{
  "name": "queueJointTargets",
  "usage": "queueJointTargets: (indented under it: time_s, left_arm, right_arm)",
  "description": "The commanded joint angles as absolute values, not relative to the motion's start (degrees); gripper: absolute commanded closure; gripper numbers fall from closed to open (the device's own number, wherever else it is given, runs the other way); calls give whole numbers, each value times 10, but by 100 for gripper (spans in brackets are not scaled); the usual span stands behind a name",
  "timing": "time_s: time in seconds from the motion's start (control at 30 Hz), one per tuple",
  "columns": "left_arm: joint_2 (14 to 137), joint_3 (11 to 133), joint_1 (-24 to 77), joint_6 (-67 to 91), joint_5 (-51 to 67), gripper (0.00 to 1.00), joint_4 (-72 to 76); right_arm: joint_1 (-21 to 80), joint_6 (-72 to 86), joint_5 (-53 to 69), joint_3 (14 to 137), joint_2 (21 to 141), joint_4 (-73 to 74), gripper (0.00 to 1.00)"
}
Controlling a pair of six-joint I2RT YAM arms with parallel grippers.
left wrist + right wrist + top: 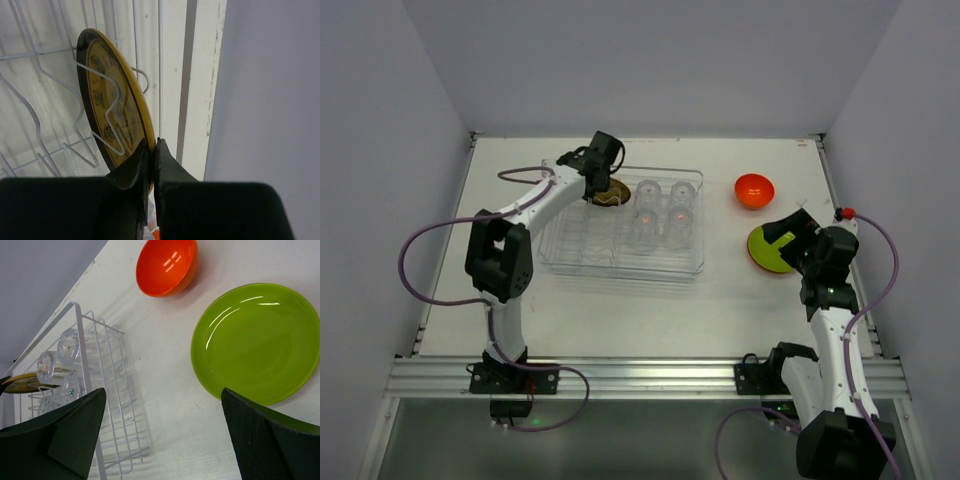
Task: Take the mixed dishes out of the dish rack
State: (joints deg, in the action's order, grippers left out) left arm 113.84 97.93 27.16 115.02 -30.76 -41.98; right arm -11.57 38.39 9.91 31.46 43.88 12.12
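My left claw [152, 150] clenches the rim of the round patterned yellow plate [107, 95]; I should lift straight up, clear of the thin wire dividers [114, 109].

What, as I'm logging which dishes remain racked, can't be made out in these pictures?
1. Left wrist view: the yellow plate has its lower rim hidden by the left gripper, shut on it.
2. Top view: the right gripper covers part of the green plate.
3. Right wrist view: the dish rack is cut off by the left edge and a gripper finger.
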Motion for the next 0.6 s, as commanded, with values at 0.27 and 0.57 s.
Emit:
queueJointTargets:
  time_s: [0.27, 0.57]
  left_arm:
    - [1053, 882, 236, 1209, -385, 100, -474]
    - [1027, 910, 241, 1155, -381, 100, -380]
  right_arm:
    - [-115, 384, 130, 306, 442, 81, 1]
    - [-115, 381, 156, 305, 454, 71, 1]
